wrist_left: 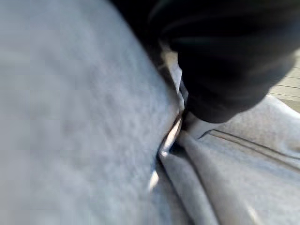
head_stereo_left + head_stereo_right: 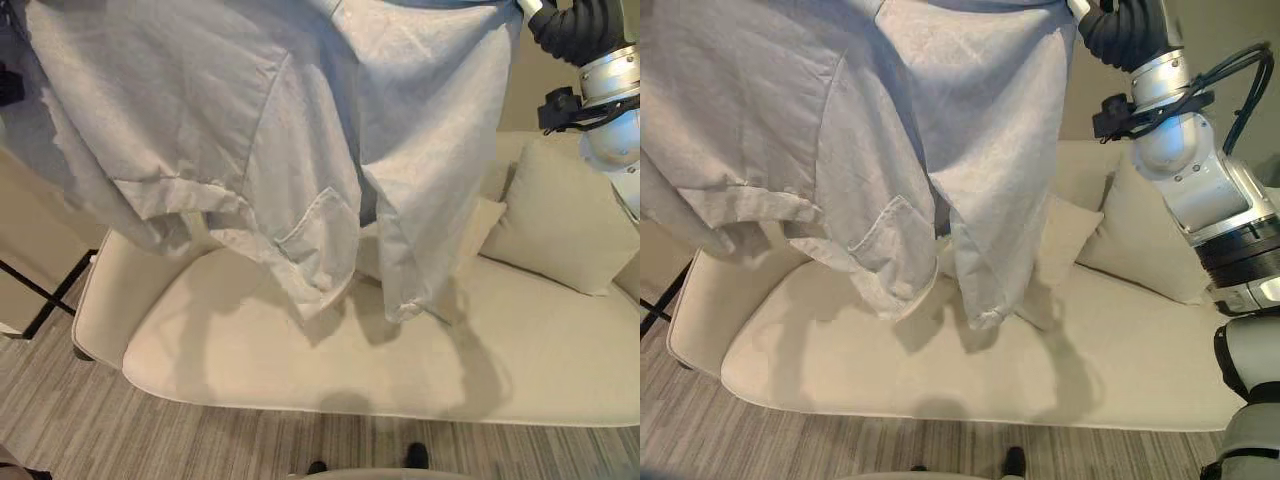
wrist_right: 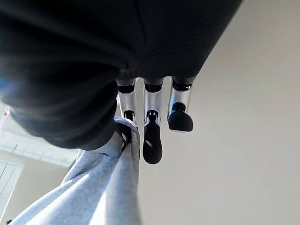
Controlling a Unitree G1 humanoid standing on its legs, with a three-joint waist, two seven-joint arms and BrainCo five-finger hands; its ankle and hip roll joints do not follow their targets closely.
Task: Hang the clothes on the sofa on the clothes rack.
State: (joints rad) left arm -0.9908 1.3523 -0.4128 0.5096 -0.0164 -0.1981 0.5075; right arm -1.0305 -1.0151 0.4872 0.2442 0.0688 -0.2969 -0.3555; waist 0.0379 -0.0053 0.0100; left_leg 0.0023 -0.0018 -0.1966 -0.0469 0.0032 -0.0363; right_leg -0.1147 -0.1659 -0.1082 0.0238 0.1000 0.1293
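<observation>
**Left eye view: grey shirt held up above the sofa**

Left eye view: a light grey shirt [image 2: 300, 130] hangs in the air, spread across the upper part of the scene, its hem dangling clear of the cream sofa [image 2: 330, 360] below it. Cream cushions [image 2: 560, 220] lean against the sofa back, under the raised right arm. A dark frame [image 2: 45, 295] stands on the striped floor [image 2: 150, 440] beside the sofa's end.

Right eye view: the right robot hand [image 2: 1110, 22] sits at the top edge, right at the shirt's upper corner, with the cloth falling away beneath it; its dark cover shows, the fingers do not.

Left wrist view: the left robot hand [image 1: 225, 61] shows as a dark cover pressed close against grey cloth, which bunches and folds just past it. Whether its fingers are curled or straight, I cannot tell.

Right wrist view: the right robot hand pinches a gathered fold of the shirt against its dark cover, while the other fingers [image 3: 152, 136] hang loosely curled beside the cloth, before a pale wall.
</observation>
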